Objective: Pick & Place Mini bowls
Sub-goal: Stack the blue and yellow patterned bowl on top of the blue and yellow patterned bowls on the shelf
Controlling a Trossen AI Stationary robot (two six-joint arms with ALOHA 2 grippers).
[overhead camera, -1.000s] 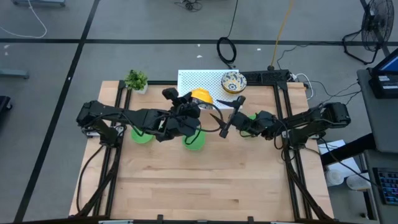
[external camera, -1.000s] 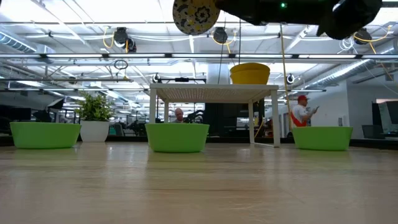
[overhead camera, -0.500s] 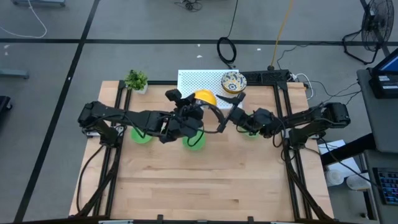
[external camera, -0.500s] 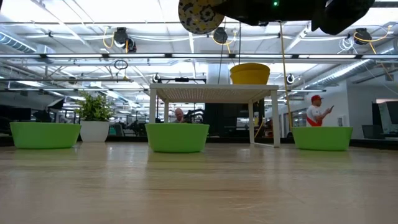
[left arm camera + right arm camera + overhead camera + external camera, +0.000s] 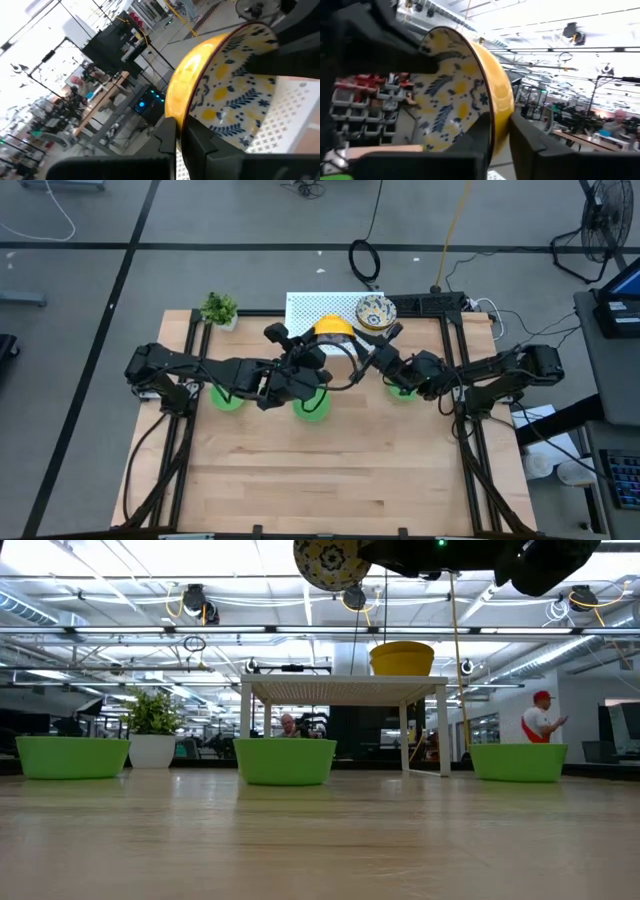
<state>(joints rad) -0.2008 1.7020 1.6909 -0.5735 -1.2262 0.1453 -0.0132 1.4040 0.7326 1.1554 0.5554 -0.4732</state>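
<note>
A yellow mini bowl [image 5: 332, 328] with a blue-and-white floral inside is held up on edge high above the table, in front of the white rack [image 5: 305, 308]. Its patterned inside [image 5: 333, 560] faces the low view. My left gripper [image 5: 320, 348] is shut on its rim and my right gripper [image 5: 362, 352] is closing on it, from opposite sides. A second patterned mini bowl [image 5: 375, 311] stands on the rack's top. Three green mini bowls [image 5: 228, 396] [image 5: 312, 406] [image 5: 403, 390] rest on their bases on the table. My left gripper [image 5: 180, 137] pinches the bowl's rim [image 5: 182, 117] between its two fingers, one on the yellow outside and one on the patterned inside. The bowl is lifted clear and stands on edge. My right gripper [image 5: 497, 132] is closing on the rim [image 5: 495, 107] on the bowl's opposite side, one finger on the patterned inside and one on the yellow outside. It comes from the table's right. The bowl is clear of the table and the rack.
A small potted plant [image 5: 218, 308] stands at the far left corner of the table. The rack stands on legs at the far edge, centre. The near half of the wooden table [image 5: 320, 480] holds nothing. People move about in the room beyond [image 5: 540, 720].
My right gripper has gone toward the held bowl, to the far side, and is closing on its rim. My left gripper has kept its hold; the bowl has drifted slightly toward the rack.
</note>
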